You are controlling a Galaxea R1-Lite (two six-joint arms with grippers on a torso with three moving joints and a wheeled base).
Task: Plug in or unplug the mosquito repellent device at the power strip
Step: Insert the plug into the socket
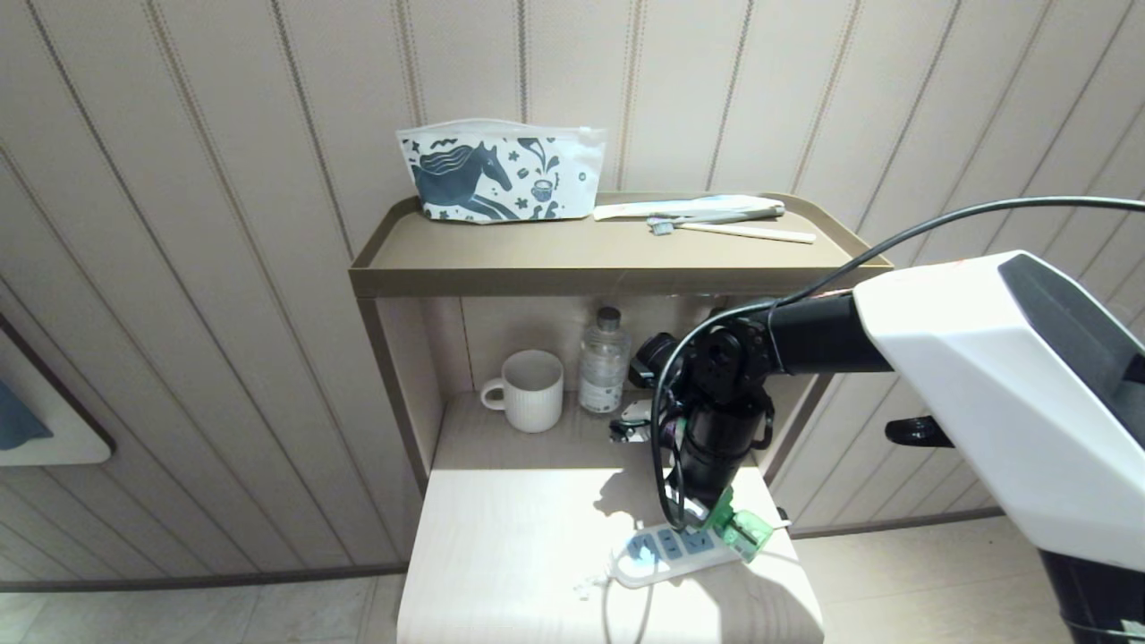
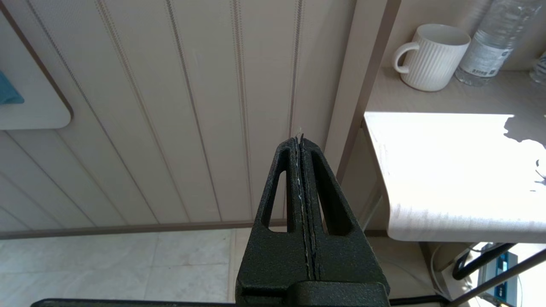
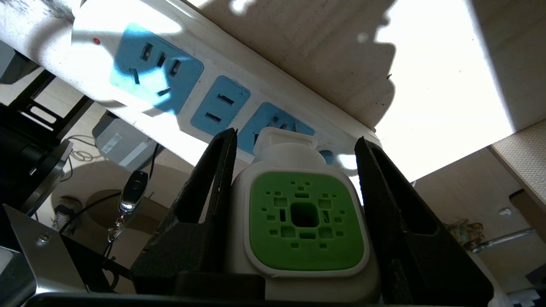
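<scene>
I see my right gripper pinching the repellent device over the power strip, at the table's five-o'clock edge; left gripper pressed together.

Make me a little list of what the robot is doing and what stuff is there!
Right gripper: shut on the repellent, at the end socket of the power strip
Plug: at the strip; whether it is fully in cannot be told
Left gripper: shut, empty, parked beside the table
Lower shelf: mug, water bottle
Top shelf: horse pouch, toothbrush
</scene>
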